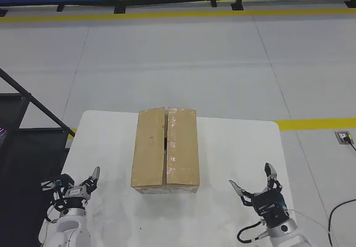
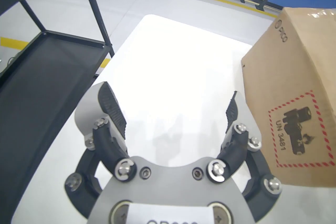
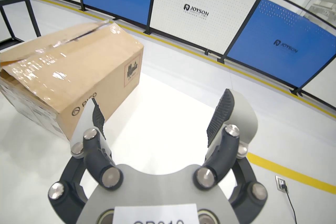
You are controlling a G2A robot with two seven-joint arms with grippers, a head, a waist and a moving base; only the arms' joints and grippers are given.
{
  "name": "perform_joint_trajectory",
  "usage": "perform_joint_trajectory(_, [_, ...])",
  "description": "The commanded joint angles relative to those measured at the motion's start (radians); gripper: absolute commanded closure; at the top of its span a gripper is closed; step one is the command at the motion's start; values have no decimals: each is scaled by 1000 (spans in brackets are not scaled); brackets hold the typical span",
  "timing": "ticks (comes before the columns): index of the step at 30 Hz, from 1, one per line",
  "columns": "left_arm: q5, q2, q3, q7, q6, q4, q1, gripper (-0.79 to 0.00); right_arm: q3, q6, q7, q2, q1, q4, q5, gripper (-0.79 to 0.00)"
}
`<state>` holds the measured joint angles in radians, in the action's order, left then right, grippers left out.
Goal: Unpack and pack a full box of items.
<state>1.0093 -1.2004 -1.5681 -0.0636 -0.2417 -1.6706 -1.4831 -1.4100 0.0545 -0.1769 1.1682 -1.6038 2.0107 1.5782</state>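
Cardboard box (image 1: 165, 148) on white table (image 1: 239, 154), flaps down; black rack (image 2: 44, 78) beside table

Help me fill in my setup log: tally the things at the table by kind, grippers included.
cardboard box: 1
white table: 1
grippers: 2, the left gripper and the right gripper, both open
Total: 4
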Motion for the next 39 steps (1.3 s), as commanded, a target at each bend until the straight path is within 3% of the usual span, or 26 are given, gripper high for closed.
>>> perform_joint_trajectory(1, [5, -3, 11, 4, -28, 10, 10, -785, 8, 16, 13, -1, 8, -1, 32, -785])
perform_joint_trajectory(10, [20, -5, 22, 7, -30, 14, 17, -785, 12, 42, -16, -2, 0, 3, 46, -785])
perform_joint_trajectory(16, [119, -14, 115, -15, 13, 75, 78, -785, 48, 116, -104, -6, 31, -17, 146, -785])
perform_joint_trajectory(24, [171, -32, 218, -60, 73, 198, 164, -785, 77, 114, -128, -2, 87, -82, 177, -785])
perform_joint_trajectory(34, [207, -36, 242, -89, 156, 176, 130, -785, 65, 130, -134, -2, 96, -103, 174, -785])
perform_joint_trajectory(39, [222, -35, 230, -92, 149, 156, 110, -785, 71, 153, -123, -1, 114, -110, 171, -785])
